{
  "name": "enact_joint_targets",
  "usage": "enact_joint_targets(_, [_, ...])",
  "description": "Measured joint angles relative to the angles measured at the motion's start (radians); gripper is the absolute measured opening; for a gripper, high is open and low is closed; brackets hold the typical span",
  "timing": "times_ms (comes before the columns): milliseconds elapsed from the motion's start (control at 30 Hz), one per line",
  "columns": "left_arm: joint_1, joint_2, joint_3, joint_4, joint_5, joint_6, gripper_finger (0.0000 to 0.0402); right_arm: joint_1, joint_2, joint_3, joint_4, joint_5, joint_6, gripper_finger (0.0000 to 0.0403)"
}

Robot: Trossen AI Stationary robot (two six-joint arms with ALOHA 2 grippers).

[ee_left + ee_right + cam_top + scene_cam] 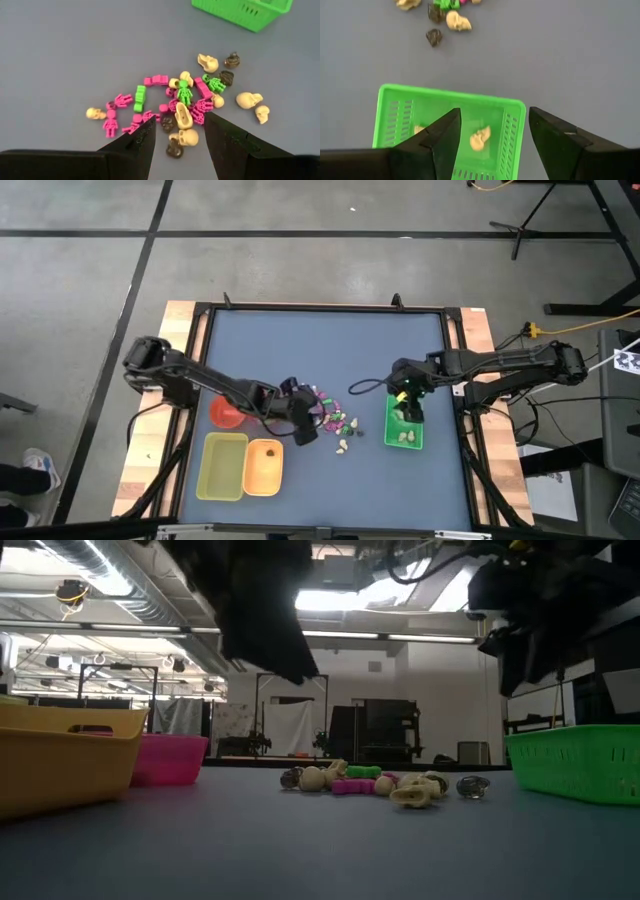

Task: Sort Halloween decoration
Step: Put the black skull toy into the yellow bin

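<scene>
The Halloween trinkets (182, 105) lie in a loose pile on the blue table: magenta and green skeletons, cream skulls, dark brown pieces. The pile also shows in the high view (335, 420) and the low view (380, 782). My left gripper (180, 137) hangs open above the pile's near edge, with a cream skull (188, 137) below and between its fingers. My right gripper (495, 135) is open above the green tray (395, 107). In that tray lie cream skulls (480, 138). Neither gripper holds anything.
A yellow tray (222, 465) and an orange tray (263, 470) stand side by side near the table's front left; a dark piece (269, 448) lies in the orange one. A pink bowl (224, 413) sits behind them. The green tray (404, 430) stands right of the pile.
</scene>
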Motion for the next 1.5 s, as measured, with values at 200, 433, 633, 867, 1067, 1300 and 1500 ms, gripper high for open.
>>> enact_joint_targets(200, [0.02, 0.087, 0.0, 0.012, 0.072, 0.003, 0.015, 0.0, 0.0, 0.0, 0.048, 0.0, 0.0, 0.0232])
enact_joint_targets(433, [0.019, 0.169, 0.0, 0.013, 0.09, 0.005, 0.015, 0.0, 0.0, 0.0, 0.056, 0.0, 0.0, 0.0232])
enact_joint_targets(633, [0.019, 0.196, 0.0, 0.015, 0.103, 0.047, 0.015, 0.0, 0.0, 0.0, 0.055, 0.0, -0.001, 0.0232])
enact_joint_targets(867, [0.019, 0.223, 0.0, 0.008, 0.108, 0.056, 0.015, 0.0, 0.0, 0.0, 0.056, 0.0, -0.001, 0.0232])
enact_joint_targets(1067, [0.019, 0.238, 0.0, 0.027, 0.108, 0.056, 0.015, 0.0, 0.0, 0.0, 0.059, 0.0, -0.001, 0.0232])
enact_joint_targets(1300, [0.018, 0.239, 0.0, 0.026, 0.106, 0.056, 0.0147, 0.0, 0.0, 0.0, 0.063, 0.001, -0.001, 0.0232])
enact_joint_targets(1500, [0.018, 0.239, 0.0, 0.025, 0.107, 0.056, 0.012, 0.0, 0.0, 0.0, 0.063, 0.001, -0.001, 0.0232])
